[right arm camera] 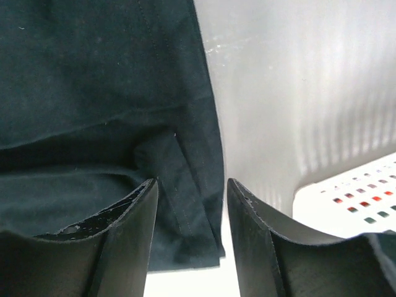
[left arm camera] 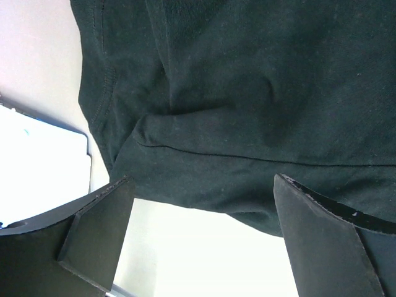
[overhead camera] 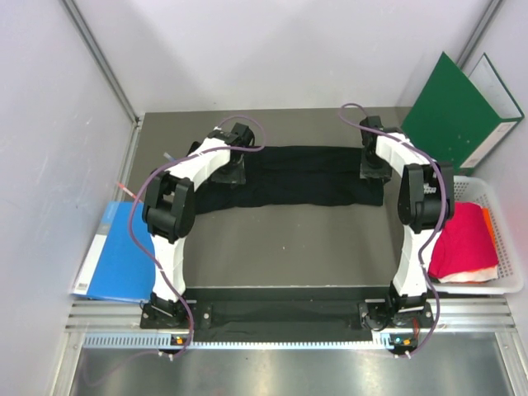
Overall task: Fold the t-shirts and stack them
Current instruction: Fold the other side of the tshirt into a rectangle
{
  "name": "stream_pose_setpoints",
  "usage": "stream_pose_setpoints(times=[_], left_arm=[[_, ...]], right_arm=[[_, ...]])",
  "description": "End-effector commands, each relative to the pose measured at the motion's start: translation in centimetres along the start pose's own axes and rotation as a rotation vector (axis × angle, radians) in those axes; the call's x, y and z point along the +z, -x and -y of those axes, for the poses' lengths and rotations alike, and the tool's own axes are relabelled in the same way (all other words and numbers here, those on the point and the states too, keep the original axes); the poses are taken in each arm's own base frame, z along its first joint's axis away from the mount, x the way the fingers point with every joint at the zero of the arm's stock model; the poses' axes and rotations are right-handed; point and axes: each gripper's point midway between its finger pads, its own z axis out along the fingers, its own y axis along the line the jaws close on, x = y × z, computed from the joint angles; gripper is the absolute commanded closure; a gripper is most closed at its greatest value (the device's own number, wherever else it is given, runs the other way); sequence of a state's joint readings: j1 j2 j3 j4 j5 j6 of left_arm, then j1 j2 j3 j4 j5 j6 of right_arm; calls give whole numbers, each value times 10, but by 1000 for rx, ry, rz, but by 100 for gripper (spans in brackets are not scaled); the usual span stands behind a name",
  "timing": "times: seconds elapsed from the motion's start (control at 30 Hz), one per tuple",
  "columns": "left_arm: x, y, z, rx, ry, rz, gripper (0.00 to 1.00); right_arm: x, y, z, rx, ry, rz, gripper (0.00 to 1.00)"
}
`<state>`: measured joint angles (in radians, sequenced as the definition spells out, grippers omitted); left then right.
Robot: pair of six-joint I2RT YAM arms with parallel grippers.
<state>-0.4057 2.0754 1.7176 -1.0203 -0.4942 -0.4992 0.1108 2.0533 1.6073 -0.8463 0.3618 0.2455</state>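
Laid across the far bench (overhead camera: 289,239), soft, light, limp black shirt (overhead camera: 305,175), best pinched at its end corners; left end effector (left arm camera: 203,179) released over left edge, right end effector (right arm camera: 192,182) half-shut astride right edge, grip unclear.

No text, label or number can be read.

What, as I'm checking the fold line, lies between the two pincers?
The black t-shirt spans the stretch from the left pincer to the right pincer, folded into a long, narrow strip; the top view shows it.
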Motion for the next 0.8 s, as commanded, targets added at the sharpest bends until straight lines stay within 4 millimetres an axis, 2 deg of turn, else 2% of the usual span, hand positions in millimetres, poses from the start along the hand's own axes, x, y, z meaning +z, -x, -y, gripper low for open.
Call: stream_pose_setpoints(times=[0.0, 0.2, 0.3, 0.33, 0.4, 0.53, 0.77], left_arm=[[0, -2, -4, 0, 26, -7, 2], [5, -1, -7, 0, 68, -24, 2], [10, -2, -10, 13, 105, -45, 2], [10, -5, -14, 24, 124, -62, 2], [16, -5, -17, 34, 163, -74, 2], [27, -10, -23, 46, 210, -116, 2], [42, -11, -30, 58, 254, -144, 2]], right_arm=[[21, -4, -1, -12, -12, -24, 52], [38, -18, -7, -47, -8, -87, 52], [40, -22, -8, -62, -3, -99, 59], [39, -22, -6, -66, -9, -97, 65], [37, -18, -3, -75, -18, -87, 71], [34, -12, -2, -80, -4, -74, 100], [39, -12, 6, -88, -58, -74, 100]])
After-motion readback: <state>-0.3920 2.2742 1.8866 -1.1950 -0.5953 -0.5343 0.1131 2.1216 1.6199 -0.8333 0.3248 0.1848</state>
